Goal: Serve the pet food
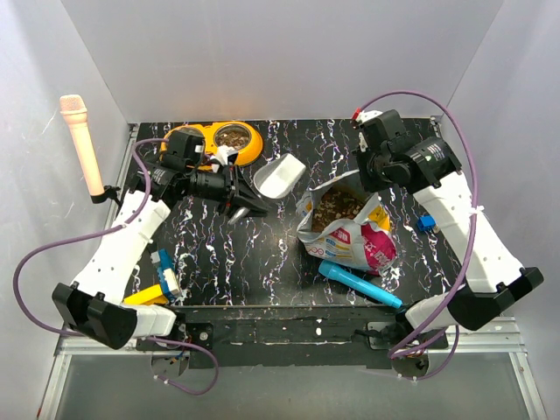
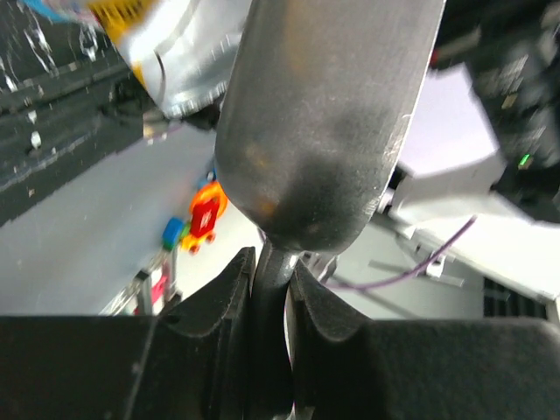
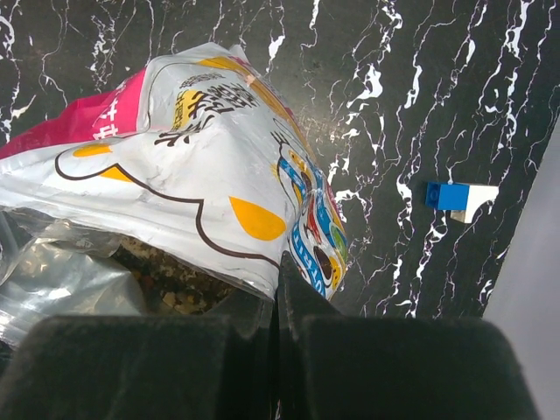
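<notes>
Marble-patterned black tabletop with white veins sits between plain pale walls in the overhead view. An orange double bowl stands at the back left, and an open printed pouch lies right of centre with the pet food heaped in its mouth; more brown pieces fill one cup of the bowl. The left arm stretches toward the middle, with the left gripper holding a grey scoop between bowl and pouch. The right arm bends over the pouch's far rim. From the left wrist, the fingers pinch the scoop's thin handle. From the right wrist, the right gripper is clamped tight on the pouch's edge, kibble just beside it; a blue-and-white block lies well apart.
</notes>
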Controlling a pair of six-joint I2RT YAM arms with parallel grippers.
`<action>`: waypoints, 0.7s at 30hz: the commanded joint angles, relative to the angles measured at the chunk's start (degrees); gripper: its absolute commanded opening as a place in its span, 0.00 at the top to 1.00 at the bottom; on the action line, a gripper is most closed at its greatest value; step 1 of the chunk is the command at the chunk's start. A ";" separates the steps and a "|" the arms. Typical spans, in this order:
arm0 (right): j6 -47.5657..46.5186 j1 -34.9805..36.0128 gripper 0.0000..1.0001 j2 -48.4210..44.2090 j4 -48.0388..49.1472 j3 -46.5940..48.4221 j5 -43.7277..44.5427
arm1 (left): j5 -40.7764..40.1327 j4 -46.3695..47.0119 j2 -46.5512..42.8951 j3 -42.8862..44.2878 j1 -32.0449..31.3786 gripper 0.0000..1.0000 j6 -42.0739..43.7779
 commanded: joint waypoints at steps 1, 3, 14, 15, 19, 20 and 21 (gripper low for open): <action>-1.26 -0.03 0.99 -1.59 10.74 7.98 4.11 | 8.93 -9.56 -3.14 3.91 -3.17 1.00 10.82; -1.26 0.06 0.99 -1.06 10.73 8.95 4.28 | 10.34 -10.88 -4.29 3.83 -4.13 1.00 11.53; 0.59 0.67 0.99 1.67 10.82 15.46 -0.54 | 4.10 -6.51 0.61 1.45 -21.53 1.00 5.48; 0.50 1.11 0.99 1.49 11.60 15.11 -1.07 | 3.84 -5.45 2.02 1.54 -22.24 1.00 4.69; -0.11 2.60 0.99 -0.78 13.89 11.95 -2.66 | 0.24 -2.63 8.26 3.72 -22.42 1.00 3.80; -0.20 2.87 0.99 -1.40 14.33 10.98 -3.01 | -0.98 -2.80 10.02 5.74 -22.33 1.00 4.84; -0.46 2.96 0.99 -2.28 14.68 10.01 -3.19 | -1.95 -2.98 11.08 7.32 -22.42 1.00 5.64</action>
